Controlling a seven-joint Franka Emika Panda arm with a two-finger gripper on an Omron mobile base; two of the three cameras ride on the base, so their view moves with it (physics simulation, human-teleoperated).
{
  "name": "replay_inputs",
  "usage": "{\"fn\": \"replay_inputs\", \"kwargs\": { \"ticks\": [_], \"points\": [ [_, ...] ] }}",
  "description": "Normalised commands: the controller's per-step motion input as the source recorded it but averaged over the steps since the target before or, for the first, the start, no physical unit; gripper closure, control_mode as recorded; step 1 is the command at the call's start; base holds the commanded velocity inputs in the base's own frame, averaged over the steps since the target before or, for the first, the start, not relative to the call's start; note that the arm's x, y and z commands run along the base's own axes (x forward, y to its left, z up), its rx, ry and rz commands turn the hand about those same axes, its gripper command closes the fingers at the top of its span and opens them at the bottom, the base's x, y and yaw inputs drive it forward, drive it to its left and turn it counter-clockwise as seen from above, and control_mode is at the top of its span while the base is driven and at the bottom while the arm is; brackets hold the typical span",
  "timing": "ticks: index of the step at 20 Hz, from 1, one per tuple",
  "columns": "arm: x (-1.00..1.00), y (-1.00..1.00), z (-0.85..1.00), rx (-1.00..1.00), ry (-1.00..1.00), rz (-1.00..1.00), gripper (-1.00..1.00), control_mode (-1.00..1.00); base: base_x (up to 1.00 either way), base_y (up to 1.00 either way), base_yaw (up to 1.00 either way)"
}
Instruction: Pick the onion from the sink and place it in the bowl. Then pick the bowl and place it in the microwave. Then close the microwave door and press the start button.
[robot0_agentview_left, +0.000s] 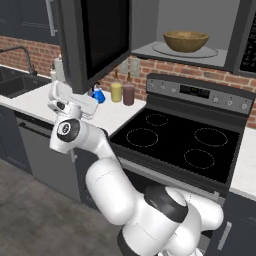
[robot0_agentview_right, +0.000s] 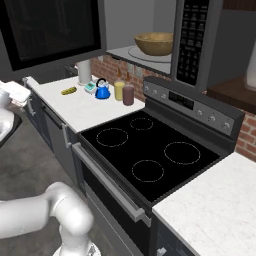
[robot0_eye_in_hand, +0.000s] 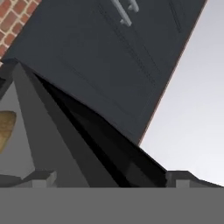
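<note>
The microwave (robot0_agentview_left: 200, 22) stands with its door swung out to the left. The wooden bowl (robot0_agentview_left: 185, 41) sits on the turntable inside, also seen as bowl (robot0_agentview_right: 154, 43) and at the left edge as bowl (robot0_eye_in_hand: 5, 129). The onion is hidden from view. The microwave door (robot0_agentview_left: 100, 35) hangs over the counter, and its dark lower edge, the microwave door (robot0_eye_in_hand: 92, 144), runs between my fingertips. My gripper (robot0_eye_in_hand: 111, 177) is open, nothing in it. My hand (robot0_agentview_left: 70, 99) sits just under the door's outer corner. The sink (robot0_agentview_left: 12, 85) lies far left.
A black stove (robot0_agentview_left: 180, 145) lies below the microwave. On the counter to its left stand a blue kettle (robot0_agentview_left: 98, 95), a yellow bottle (robot0_agentview_left: 116, 92), a maroon bottle (robot0_agentview_left: 128, 94) and a white canister (robot0_agentview_right: 83, 72). The control panel (robot0_agentview_right: 192, 40) is right of the bowl.
</note>
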Motion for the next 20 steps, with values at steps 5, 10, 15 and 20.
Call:
{"fn": "replay_inputs", "kwargs": {
  "ticks": [5,10,15,20],
  "points": [
    [-0.02,-0.88,0.5,0.16,-0.12,0.0,-1.0,-1.0,0.0,0.0,0.0],
    [-0.21,-0.94,0.5,0.18,-0.19,-0.01,-1.0,-1.0,0.0,0.0,0.0],
    [-0.44,-0.84,0.38,0.18,-0.17,-0.06,-1.0,-1.0,0.0,0.0,0.0],
    [-0.74,-0.72,0.27,0.17,-0.05,-0.26,-1.0,-1.0,0.0,0.0,0.0]
  ]
}}
